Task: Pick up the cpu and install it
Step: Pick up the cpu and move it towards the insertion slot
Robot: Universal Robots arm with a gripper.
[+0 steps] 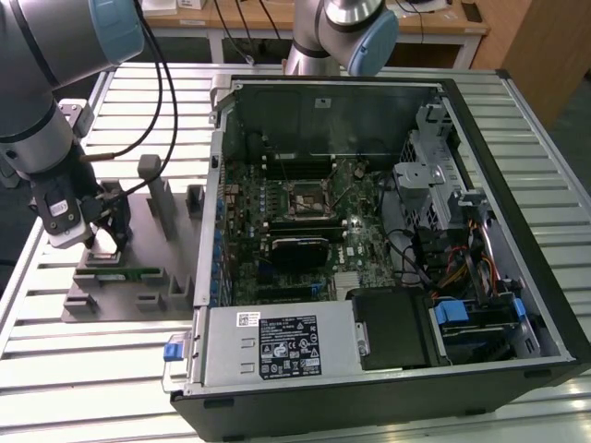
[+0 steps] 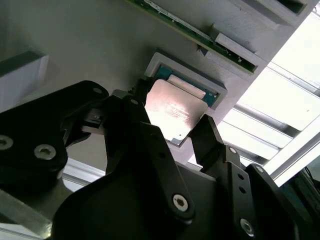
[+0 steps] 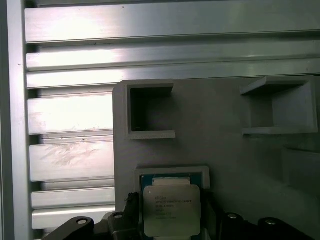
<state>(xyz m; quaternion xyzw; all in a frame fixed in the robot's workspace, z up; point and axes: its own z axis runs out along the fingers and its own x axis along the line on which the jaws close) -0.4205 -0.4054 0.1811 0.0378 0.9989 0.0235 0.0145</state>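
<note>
The cpu [image 2: 174,111] [image 3: 171,209] is a flat square chip with a pale silver top. It sits between the black fingers [image 2: 207,135] of my gripper [image 2: 172,114] [image 3: 171,212], which is shut on its two side edges. It sits in a square grey nest [image 3: 172,172], with its own blue-green board showing around the silver top. In the exterior view my gripper [image 1: 106,226] hangs over the grey fixture plate [image 1: 138,300] at the exterior view's left, beside the open computer case [image 1: 480,120]. The motherboard's cpu socket [image 1: 309,205] lies open in the middle of the case.
A green memory stick [image 1: 129,272] lies on the fixture plate among upright grey posts [image 1: 152,180]. A second robot arm [image 1: 355,32] stands behind the case. The case holds a power supply [image 1: 277,346], drive cages and cables. A slatted aluminium table [image 1: 83,369] carries everything.
</note>
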